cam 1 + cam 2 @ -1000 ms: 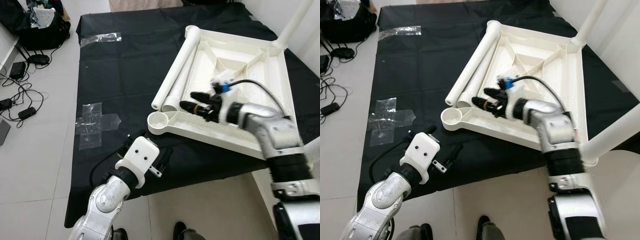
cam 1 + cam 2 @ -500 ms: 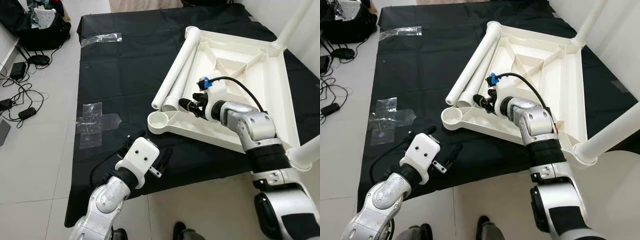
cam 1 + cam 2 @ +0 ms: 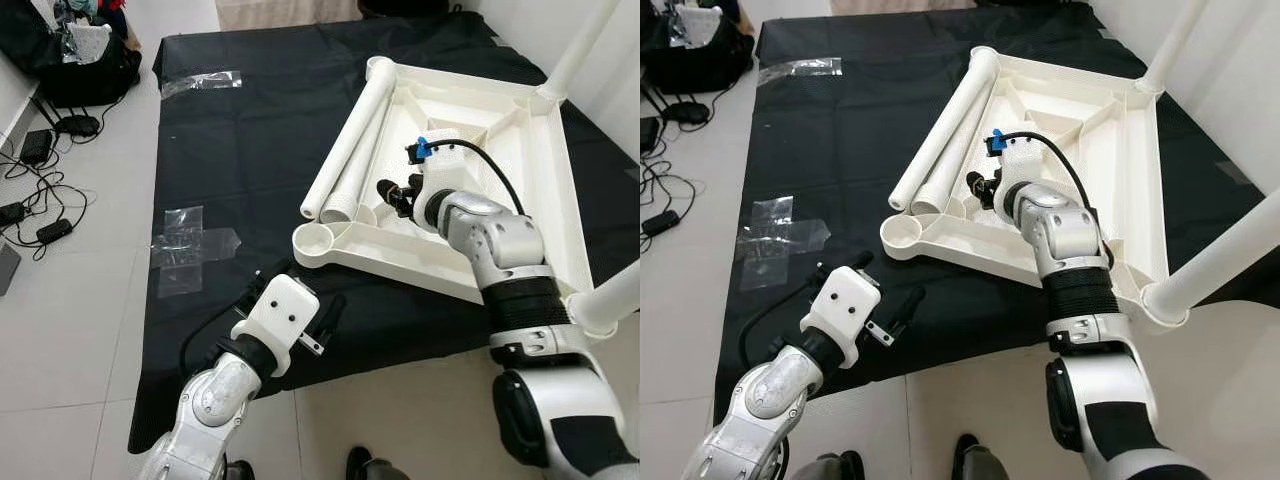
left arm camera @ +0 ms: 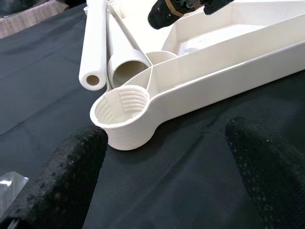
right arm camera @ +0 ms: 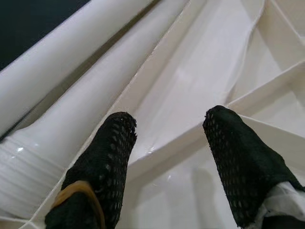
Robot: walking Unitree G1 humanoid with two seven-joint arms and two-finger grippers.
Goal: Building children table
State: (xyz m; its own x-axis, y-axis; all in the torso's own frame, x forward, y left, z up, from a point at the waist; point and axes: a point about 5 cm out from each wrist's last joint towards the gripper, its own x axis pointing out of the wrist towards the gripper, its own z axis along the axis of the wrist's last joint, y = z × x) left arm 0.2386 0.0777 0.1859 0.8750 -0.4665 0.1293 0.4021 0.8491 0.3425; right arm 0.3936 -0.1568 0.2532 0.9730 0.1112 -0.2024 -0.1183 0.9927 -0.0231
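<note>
Nearest the robot, the left gripper (image 4: 157, 162) hovers low over the black cloth (image 3: 240, 140), its two fingers spread wide and holding nothing, just short of the table top's open corner socket (image 4: 119, 110). That socket, ribbed inside, is the near corner of the white table top (image 3: 520, 150), which lies upside down on the cloth with its ribs facing up.

Just beyond the socket, two loose white legs (image 3: 345, 150) lie side by side along the table top's left edge; one shows a threaded end (image 4: 125, 67) close to the socket. Over the ribs just inside that edge, the right gripper (image 5: 167, 143) reaches in beside the legs with its fingers parted and nothing between them. At the table top's far right corner a leg already stands upright (image 3: 585, 50), and another (image 3: 610, 300) rises from the near right corner.

The parts look like hollow moulded plastic, so they are probably light and stiff, yet smooth and likely to slip or roll under the padded fingers. A loose leg would best be taken across its round body near the middle, so it hangs level, with the threads left free for the socket. The table top seems rigid enough to push on, though its thin ribs would make a poor grip; the thick outer rim looks the safer place.

Farther off, near the cloth's left edge, crumpled clear tape (image 3: 185, 250) is stuck down, and beyond it a tangle of cables (image 3: 35, 190) lies on the tiled floor (image 3: 80, 330).
</note>
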